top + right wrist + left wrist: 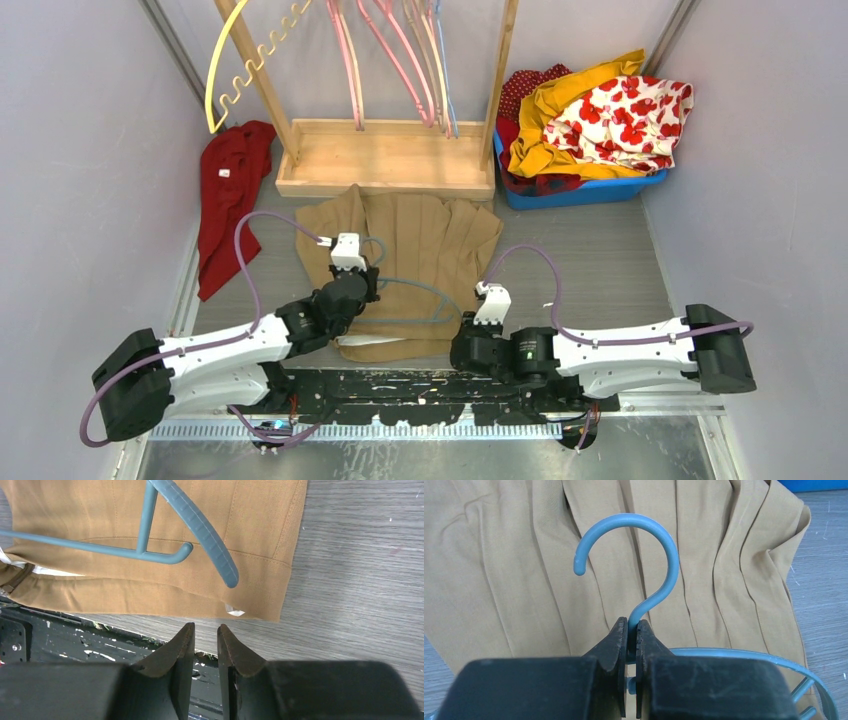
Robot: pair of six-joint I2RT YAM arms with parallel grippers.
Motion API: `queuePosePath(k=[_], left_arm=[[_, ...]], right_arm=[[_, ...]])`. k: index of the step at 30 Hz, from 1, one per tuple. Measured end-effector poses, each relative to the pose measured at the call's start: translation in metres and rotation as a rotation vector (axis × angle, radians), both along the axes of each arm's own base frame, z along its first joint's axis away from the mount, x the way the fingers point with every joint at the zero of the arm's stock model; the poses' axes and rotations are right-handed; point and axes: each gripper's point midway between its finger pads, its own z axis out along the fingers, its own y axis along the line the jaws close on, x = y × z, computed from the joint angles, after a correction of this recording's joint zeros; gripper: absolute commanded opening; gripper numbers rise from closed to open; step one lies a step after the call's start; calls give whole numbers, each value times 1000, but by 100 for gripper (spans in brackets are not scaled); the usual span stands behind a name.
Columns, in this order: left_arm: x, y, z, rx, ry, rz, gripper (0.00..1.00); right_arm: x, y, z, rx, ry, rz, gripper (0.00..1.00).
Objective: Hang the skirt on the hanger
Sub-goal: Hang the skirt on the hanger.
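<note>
Grey wood-grain desk (pixel 600 260), pale walls (pixel 90 150), blue bin (pixel 580 190) far right heaped with yellow and red-floral garments (pixel 625 120), tan pleated skirt (pixel 420 235) spread flat mid-desk, blue hanger (pixel 659 550) held up over it, left fingers (pixel 616 640) clamped on hanger neck, right fingers (pixel 177 650) narrowly parted, empty.

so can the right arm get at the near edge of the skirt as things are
Probably yes: the right gripper, jaws apart and empty, sits just short of the skirt with nothing between them; the hanger is held further in.
</note>
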Motion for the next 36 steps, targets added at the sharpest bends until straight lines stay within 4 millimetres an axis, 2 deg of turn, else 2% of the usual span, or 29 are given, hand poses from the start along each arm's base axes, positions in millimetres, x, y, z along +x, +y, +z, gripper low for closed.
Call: queuePosePath(k=[3, 9, 18, 36], left_arm=[[0, 2, -3, 8, -12, 5, 0], [3, 1, 3, -7, -42, 14, 0], [4, -2, 1, -1, -49, 13, 0], [3, -4, 2, 11, -60, 5, 0]], right_arm=[[-1, -1, -1, -7, -9, -2, 29], [1, -6, -5, -5, -10, -55, 32], [1, -17, -22, -14, 12, -110, 24], [4, -14, -35, -43, 8, -137, 26]])
